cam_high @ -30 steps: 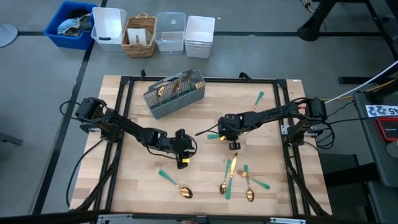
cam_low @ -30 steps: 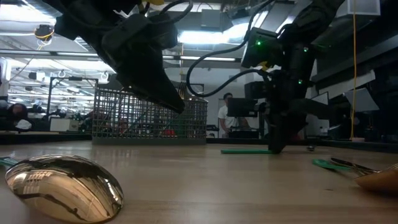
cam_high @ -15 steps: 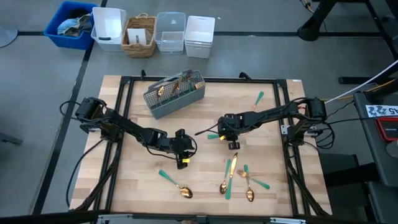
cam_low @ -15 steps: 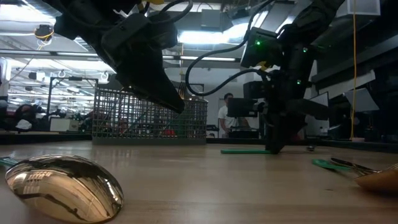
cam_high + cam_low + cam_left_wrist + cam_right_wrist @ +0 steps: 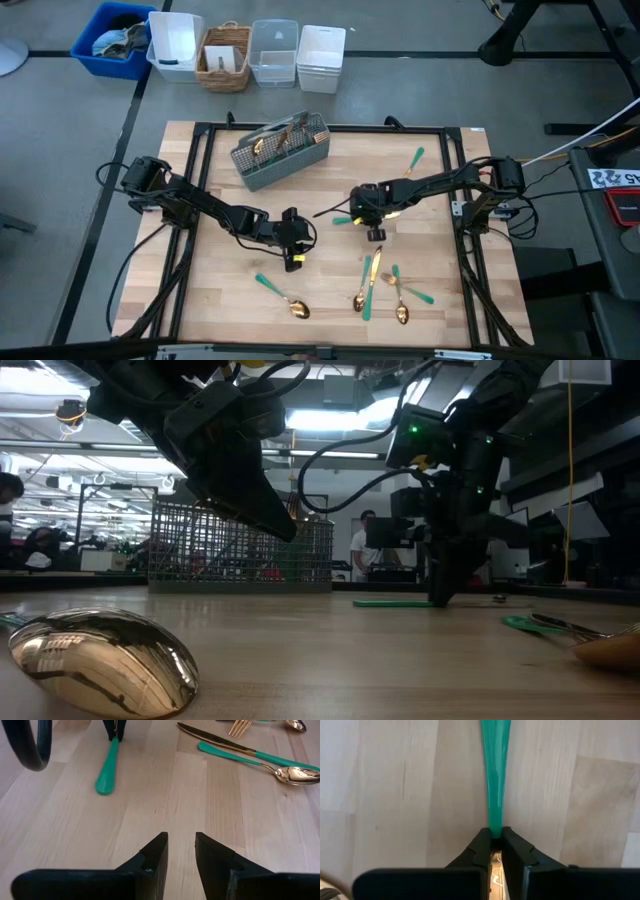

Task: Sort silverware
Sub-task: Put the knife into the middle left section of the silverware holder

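The table (image 5: 220,300) is pale wood in joined planks, edged by a black frame, standing on a grey floor.

Beyond its 12 o'clock edge sits a row of containers: a blue bin (image 5: 112,38), a white tub (image 5: 174,44), a wicker basket (image 5: 225,58), a clear box (image 5: 274,53) and a white box (image 5: 321,58).

At about 11 o'clock on the table a grey mesh caddy (image 5: 281,152) holds several gold-headed pieces.

Near the centre, the right pincer (image 5: 362,212) is pressed together on a teal-handled utensil (image 5: 495,775) that lies flat on the wood; the fingers (image 5: 481,851) pinch it where the handle meets the metal.

The left pincer (image 5: 291,240), at about 7 o'clock of centre, hangs over bare wood with its jaws slightly spread and nothing between them.

More silverware lies loose:
- a spoon (image 5: 282,295) at 6 o'clock
- a knife (image 5: 371,285), fork and spoons clustered at 5 o'clock
- one piece (image 5: 415,160) alone at 2 o'clock

The low view looks across to an open hall with ceiling lights, where a person (image 5: 359,548) stands behind the caddy.
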You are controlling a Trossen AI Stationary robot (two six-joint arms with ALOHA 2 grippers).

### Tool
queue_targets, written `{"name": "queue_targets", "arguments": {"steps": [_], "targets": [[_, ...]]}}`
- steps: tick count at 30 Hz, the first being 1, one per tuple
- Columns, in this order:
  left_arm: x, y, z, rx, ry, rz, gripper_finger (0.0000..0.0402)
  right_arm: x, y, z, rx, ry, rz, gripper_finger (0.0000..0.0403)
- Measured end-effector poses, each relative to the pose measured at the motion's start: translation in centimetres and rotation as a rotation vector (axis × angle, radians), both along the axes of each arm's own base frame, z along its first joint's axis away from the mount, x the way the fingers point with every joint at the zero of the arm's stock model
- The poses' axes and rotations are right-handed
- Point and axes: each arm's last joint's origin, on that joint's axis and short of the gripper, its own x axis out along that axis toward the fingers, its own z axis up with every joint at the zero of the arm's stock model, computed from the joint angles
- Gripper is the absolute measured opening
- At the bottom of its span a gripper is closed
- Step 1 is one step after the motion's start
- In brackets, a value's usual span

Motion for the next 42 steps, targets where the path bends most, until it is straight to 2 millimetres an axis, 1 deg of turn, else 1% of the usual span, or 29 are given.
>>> {"name": "queue_targets", "arguments": {"steps": [10, 16, 19, 25, 28, 31, 36, 39, 42], "targets": [[0.0, 0.0, 0.0, 0.000, -0.001, 0.001, 0.0088, 0.6, 0.1, 0.1, 0.021, -0.066, 0.011, 0.0034], [0.2, 0.5, 0.1, -0.003, -0.011, 0.017, 0.0088, 1.7, 0.4, 0.6, 0.099, -0.194, 0.049, 0.0033], [0.4, 0.6, 0.3, -0.010, -0.042, 0.024, 0.0088, 2.2, 0.5, 0.9, 0.122, -0.258, 0.066, 0.0033], [1.2, 0.8, 0.8, 0.000, -0.137, 0.021, 0.0088, 2.3, 0.4, 1.1, 0.119, -0.271, 0.065, 0.0033], [1.8, 0.9, 0.2, 0.021, -0.170, 0.016, 0.0088, 1.9, 0.4, 1.6, 0.118, -0.258, 0.063, 0.0034], [2.5, 1.3, -0.6, 0.030, -0.198, 0.024, 0.0088, 1.1, 0.4, 2.6, 0.122, -0.232, 0.031, 0.0034], [3.9, 3.0, -1.9, 0.030, -0.226, 0.080, 0.0088, -1.0, 0.3, 5.5, 0.069, -0.215, -0.013, 0.0034], [5.3, 4.0, -1.9, 0.037, -0.235, 0.094, 0.0088, -2.1, 0.1, 7.1, 0.014, -0.229, -0.038, 0.0034], [6.8, 4.8, -2.2, 0.064, -0.230, 0.071, 0.0088, -2.9, 0.0, 8.3, -0.023, -0.257, -0.056, 0.0034]]}}
